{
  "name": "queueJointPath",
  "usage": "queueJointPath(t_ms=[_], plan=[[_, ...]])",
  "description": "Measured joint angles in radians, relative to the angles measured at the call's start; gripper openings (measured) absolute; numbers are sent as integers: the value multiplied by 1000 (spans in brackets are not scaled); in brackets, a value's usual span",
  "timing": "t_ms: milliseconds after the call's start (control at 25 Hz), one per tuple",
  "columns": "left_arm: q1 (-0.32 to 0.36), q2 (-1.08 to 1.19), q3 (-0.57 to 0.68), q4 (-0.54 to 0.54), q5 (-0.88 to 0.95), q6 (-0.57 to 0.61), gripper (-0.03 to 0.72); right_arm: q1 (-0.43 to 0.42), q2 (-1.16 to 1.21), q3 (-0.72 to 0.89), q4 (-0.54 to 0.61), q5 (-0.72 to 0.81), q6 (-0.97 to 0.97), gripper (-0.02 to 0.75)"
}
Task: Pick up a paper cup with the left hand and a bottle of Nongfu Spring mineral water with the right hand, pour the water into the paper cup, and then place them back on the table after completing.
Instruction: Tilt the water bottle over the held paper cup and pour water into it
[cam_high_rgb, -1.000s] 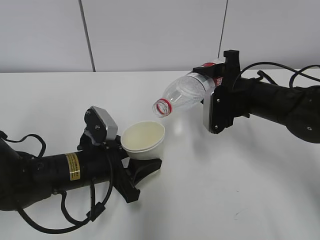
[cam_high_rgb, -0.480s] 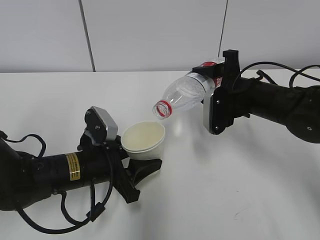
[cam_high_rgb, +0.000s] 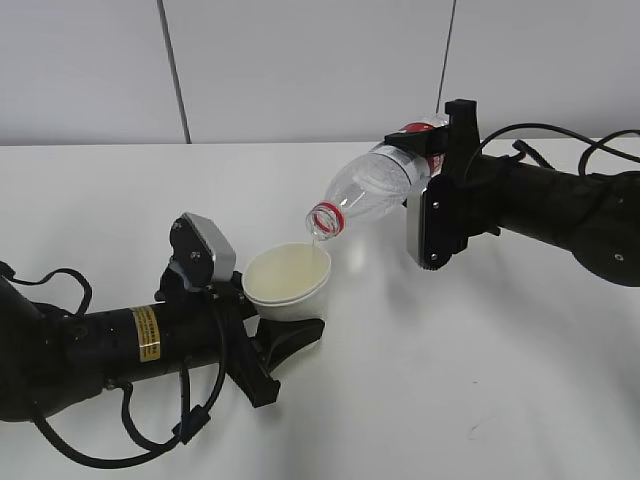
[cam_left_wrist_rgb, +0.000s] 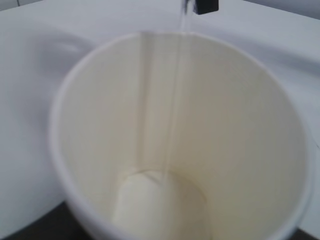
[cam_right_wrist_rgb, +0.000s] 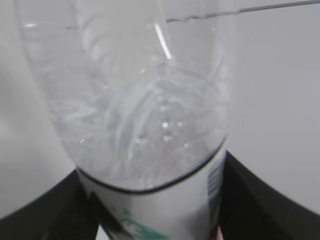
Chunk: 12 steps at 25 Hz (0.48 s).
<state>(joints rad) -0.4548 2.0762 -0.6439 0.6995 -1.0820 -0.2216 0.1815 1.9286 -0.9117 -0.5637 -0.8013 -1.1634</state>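
Note:
My left gripper (cam_high_rgb: 290, 325) is shut on a white paper cup (cam_high_rgb: 287, 279), held upright a little above the white table (cam_high_rgb: 480, 380). The cup fills the left wrist view (cam_left_wrist_rgb: 100, 150). My right gripper (cam_high_rgb: 440, 190) is shut on the clear Nongfu Spring bottle (cam_high_rgb: 375, 185), tilted with its red-ringed open mouth (cam_high_rgb: 324, 219) down over the cup's far rim. A thin stream of water (cam_left_wrist_rgb: 172, 115) runs from the mouth into the cup. The right wrist view shows the bottle's body (cam_right_wrist_rgb: 145, 100) with water in it, between black fingers (cam_right_wrist_rgb: 260, 200).
A white panelled wall (cam_high_rgb: 300, 70) stands behind the table. Black cables (cam_high_rgb: 190, 420) hang loose from the left arm onto the table, and more cables (cam_high_rgb: 590, 145) trail behind the right arm.
The bottle has tipped slightly further and its mouth has dropped closer to the cup. Water now streams into the cup. The left arm and cup have stayed still.

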Motion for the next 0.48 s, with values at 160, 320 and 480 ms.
queueJointPath(t_ms=[160,320,480], plan=[[0,0,0,0,0,0,368,0,0,0,0,0,-6,461],[0,0,0,1,0,0,368,0,0,0,0,0,-9,461],[0,0,0,1,0,0,368,0,0,0,0,0,-12,461]])
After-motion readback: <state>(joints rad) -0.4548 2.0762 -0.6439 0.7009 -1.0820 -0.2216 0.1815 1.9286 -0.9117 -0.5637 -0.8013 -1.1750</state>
